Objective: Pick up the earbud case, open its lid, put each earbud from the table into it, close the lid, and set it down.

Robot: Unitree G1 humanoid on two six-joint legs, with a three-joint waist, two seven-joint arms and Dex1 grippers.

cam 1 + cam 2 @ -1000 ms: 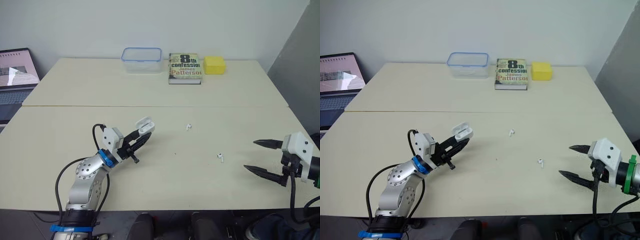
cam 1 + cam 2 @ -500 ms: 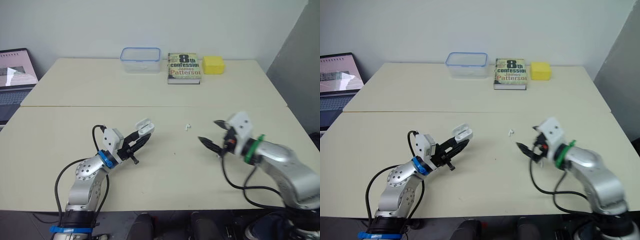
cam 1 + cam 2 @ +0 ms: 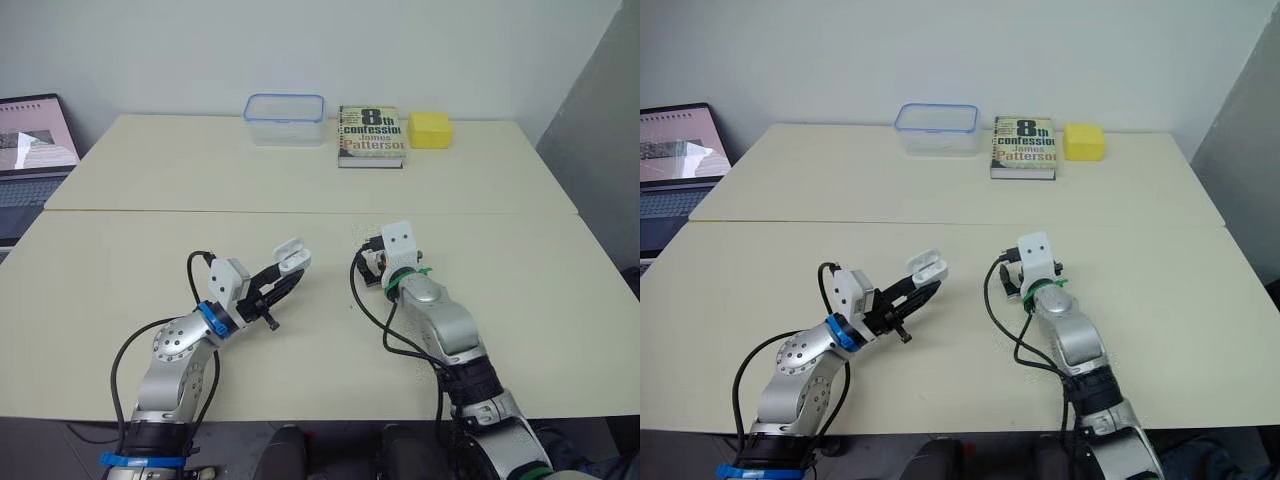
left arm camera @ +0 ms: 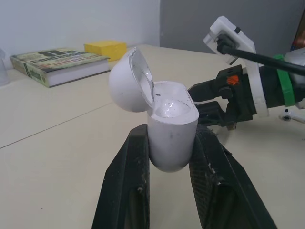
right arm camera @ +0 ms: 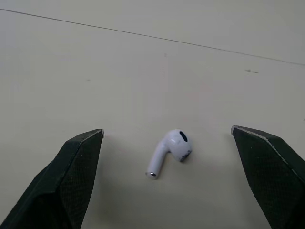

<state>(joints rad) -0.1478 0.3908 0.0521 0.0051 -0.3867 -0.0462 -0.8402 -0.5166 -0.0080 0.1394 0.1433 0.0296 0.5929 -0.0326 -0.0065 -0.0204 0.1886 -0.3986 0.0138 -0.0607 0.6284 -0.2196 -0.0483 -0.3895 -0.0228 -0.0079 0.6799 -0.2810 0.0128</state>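
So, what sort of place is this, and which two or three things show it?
Probably an office or lab workroom: two plain tables pushed together, an open laptop at the left edge, and a book beside a clear plastic container.

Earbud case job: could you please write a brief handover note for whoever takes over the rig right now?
Left gripper: shut on the white plastic earbud case, held above the beige table, lid open, no earbud seen inside.
Right gripper: open, fingers either side of one small white earbud lying on the table, not touching it.
A second white earbud seems to lie beneath the right arm.
Done: case picked up, lid opened.
Left: both earbuds in, lid closed, case set down.
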